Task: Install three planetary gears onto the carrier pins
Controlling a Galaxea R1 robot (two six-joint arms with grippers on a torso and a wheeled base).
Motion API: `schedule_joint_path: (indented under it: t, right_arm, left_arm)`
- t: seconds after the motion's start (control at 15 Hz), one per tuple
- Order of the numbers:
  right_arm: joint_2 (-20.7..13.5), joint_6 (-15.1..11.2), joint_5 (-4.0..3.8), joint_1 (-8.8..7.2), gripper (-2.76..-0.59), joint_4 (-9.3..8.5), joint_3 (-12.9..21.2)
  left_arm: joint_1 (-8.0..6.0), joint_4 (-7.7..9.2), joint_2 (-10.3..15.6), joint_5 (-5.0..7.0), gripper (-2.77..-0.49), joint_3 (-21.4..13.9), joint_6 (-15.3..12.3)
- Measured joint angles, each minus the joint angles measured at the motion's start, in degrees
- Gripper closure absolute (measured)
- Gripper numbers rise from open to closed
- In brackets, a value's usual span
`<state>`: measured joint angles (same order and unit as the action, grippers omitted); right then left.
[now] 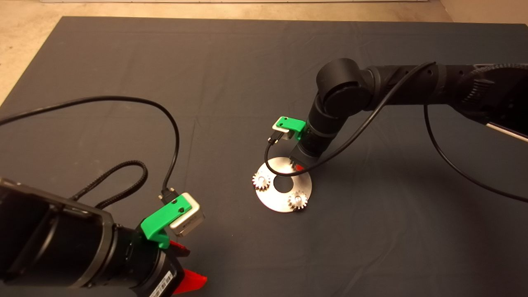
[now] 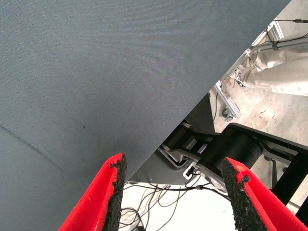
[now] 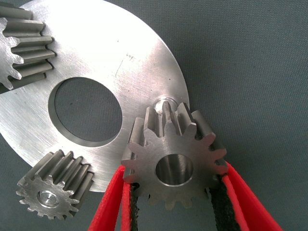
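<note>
Dark grey mat covers the table, with pale floor showing along the top and upper left of the head view.

Right gripper has its red fingers clamped on opposite sides of a third gear. This gear is held with its round bore facing the wrist camera, its axis pointing down toward the disc, just beside an empty pin near the disc's rim. Its teeth are straight-cut, silvery grey and matte.

Two other gears already sit on pins: one at the disc's left edge in the head view, one at its lower right. Both lie flat, axes upright. The disc is shiny, round, with a large central hole, and lies at the centre of the head view.

Left gripper waits at the lower left of the head view, fingers apart and holding nothing. Its wrist view shows the mat edge, cables and a person's leg beyond.
</note>
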<state>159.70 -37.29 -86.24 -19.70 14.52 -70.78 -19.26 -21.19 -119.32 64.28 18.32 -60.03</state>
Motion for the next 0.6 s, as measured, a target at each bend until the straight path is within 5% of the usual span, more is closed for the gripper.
schedule_joint_path:
  t: [0.6]
  right_arm:
    - [0.65,0.00,-0.30,-0.02,-0.81,0.00,-0.17]
  left_arm:
    - [0.00,0.00,0.00,-0.23,-1.33,0.00,0.00]
